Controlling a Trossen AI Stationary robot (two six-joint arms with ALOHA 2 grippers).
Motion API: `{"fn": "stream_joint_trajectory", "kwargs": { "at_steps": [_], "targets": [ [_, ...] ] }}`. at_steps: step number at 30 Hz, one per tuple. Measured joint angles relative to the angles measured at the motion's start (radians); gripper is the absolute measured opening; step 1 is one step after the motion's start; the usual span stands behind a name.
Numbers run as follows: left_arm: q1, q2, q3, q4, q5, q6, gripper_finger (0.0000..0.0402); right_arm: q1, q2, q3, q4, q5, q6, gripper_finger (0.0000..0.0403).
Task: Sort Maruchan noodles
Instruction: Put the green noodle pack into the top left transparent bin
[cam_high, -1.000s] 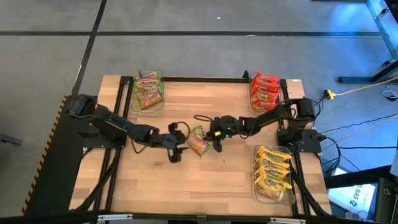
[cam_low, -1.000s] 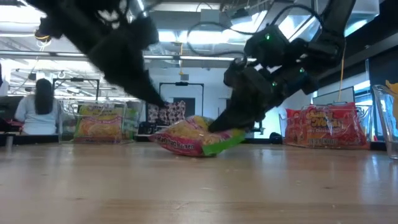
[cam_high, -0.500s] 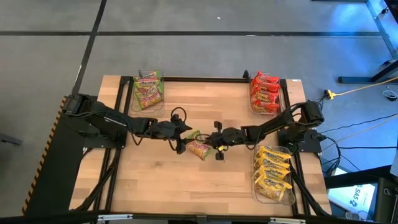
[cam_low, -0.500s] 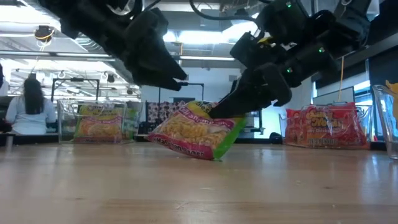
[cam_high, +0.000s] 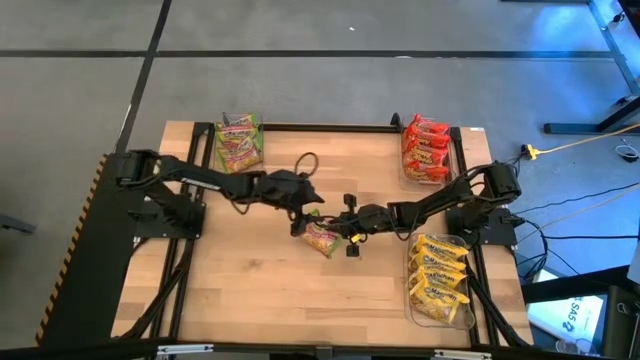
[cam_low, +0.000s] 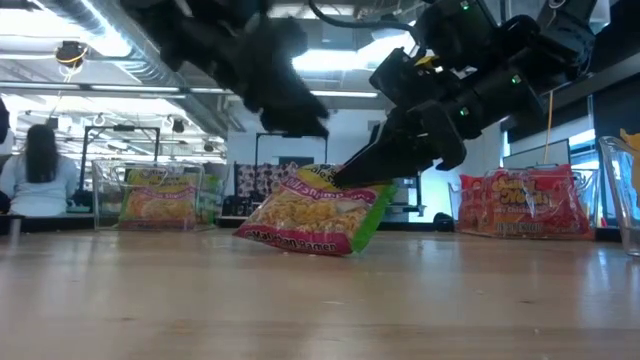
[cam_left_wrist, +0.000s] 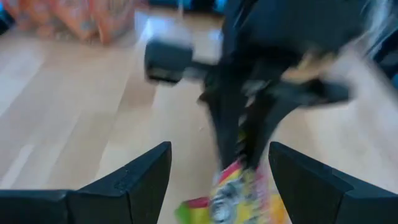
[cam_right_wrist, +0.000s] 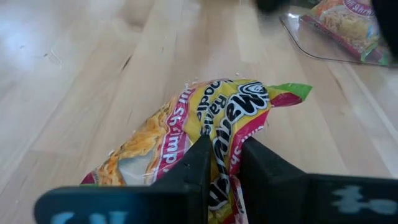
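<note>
the right pincer (cam_high: 345, 228) is clamped on an edge of a green-pink noodle packet (cam_high: 321, 238), tilted, its low edge on the tabletop (cam_high: 260, 300) near the middle. just beside the packet, the left pincer (cam_high: 303, 210) hangs with fingers spread, holding nothing.

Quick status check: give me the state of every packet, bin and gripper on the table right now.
Green-pink packet: mid-table, tilted, one edge raised, pinched by the right gripper.
Right gripper: shut on the green-pink packet.
Left gripper: open, holding nothing, beside the packet.
Green-pink bin: far left, packets inside.
Red-orange bin: far right, packets inside.
Yellow bin: near right, packets inside.
</note>
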Motion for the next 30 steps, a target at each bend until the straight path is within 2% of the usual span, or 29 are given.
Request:
{"fn": "stream_joint_trajectory", "kwargs": {
  "at_steps": [3, 8, 15, 22, 26, 30],
  "targets": [
    [0.024, 0.075, 0.086, -0.140, 0.009, 0.077, 0.0264, 0.000, 0.000, 0.000, 0.002, 0.000, -0.003, 0.0048],
    [0.064, 0.176, 0.234, -0.361, 0.105, 0.132, 0.0264, 0.000, 0.000, 0.000, 0.000, 0.000, -0.004, 0.0048],
    [0.089, 0.293, 0.375, -0.554, 0.267, 0.168, 0.0264, 0.000, 0.000, 0.000, -0.004, 0.000, -0.005, 0.0048],
    [0.110, 0.344, 0.409, -0.609, 0.370, 0.162, 0.0264, -0.001, 0.000, 0.000, -0.002, 0.000, -0.025, 0.0048],
    [0.104, 0.344, 0.409, -0.621, 0.374, 0.160, 0.0262, -0.001, 0.000, 0.000, -0.002, 0.000, -0.024, 0.0048],
    [0.091, 0.344, 0.408, -0.634, 0.374, 0.160, 0.0235, -0.001, 0.000, 0.001, 0.000, 0.000, -0.016, 0.0048]
  ]
}}
